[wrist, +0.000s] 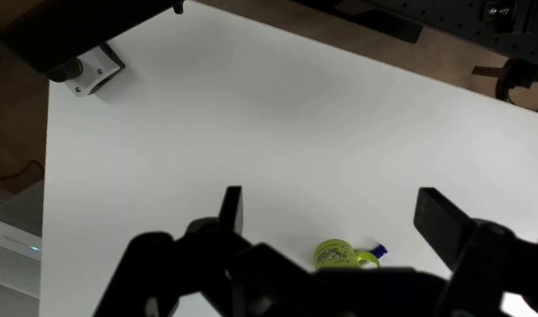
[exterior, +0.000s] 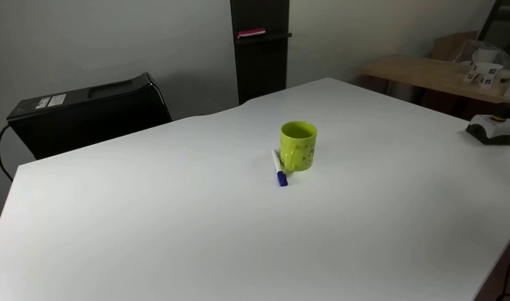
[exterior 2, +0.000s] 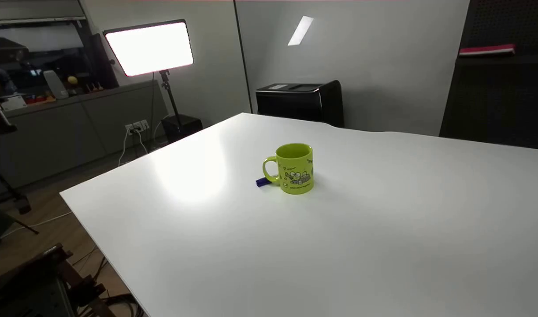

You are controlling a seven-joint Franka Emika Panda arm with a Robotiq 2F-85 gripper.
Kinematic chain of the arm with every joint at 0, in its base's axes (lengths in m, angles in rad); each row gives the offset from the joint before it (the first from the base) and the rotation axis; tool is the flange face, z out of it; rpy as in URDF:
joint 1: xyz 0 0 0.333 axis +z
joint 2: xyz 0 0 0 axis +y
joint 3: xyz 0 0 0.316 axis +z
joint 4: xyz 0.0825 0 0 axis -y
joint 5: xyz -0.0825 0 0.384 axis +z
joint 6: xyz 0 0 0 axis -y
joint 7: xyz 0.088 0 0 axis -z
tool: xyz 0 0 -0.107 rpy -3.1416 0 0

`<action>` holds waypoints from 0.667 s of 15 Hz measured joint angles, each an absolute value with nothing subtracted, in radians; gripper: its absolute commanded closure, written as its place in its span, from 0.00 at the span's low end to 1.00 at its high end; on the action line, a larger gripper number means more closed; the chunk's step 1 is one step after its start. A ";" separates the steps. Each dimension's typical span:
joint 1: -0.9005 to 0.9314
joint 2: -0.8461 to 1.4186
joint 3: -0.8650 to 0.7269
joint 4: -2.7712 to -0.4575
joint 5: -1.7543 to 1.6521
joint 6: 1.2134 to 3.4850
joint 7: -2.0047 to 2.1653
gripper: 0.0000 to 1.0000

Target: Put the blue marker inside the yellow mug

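The yellow mug stands upright on the white table, yellow-green with printed drawings. It also shows in an exterior view and in the wrist view, where its lower part is hidden by the gripper. The blue marker has a white body and a dark-blue cap. It lies on the table beside the mug's handle side. Behind the mug only its blue cap shows in an exterior view; the cap also shows in the wrist view. My gripper is wide open and empty, above the table; neither exterior view shows it.
A white and dark box with a knob sits at the table's edge, also in the wrist view. A black case stands beyond the table's far edge. A bright lamp panel stands off the table.
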State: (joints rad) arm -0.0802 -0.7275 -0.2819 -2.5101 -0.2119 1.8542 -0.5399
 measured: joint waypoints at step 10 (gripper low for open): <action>-0.122 -0.727 -0.154 -2.651 -0.213 2.010 -0.219 0.00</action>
State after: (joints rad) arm -0.1223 -0.7270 -0.1537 -2.6512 -0.2129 2.0098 -0.2188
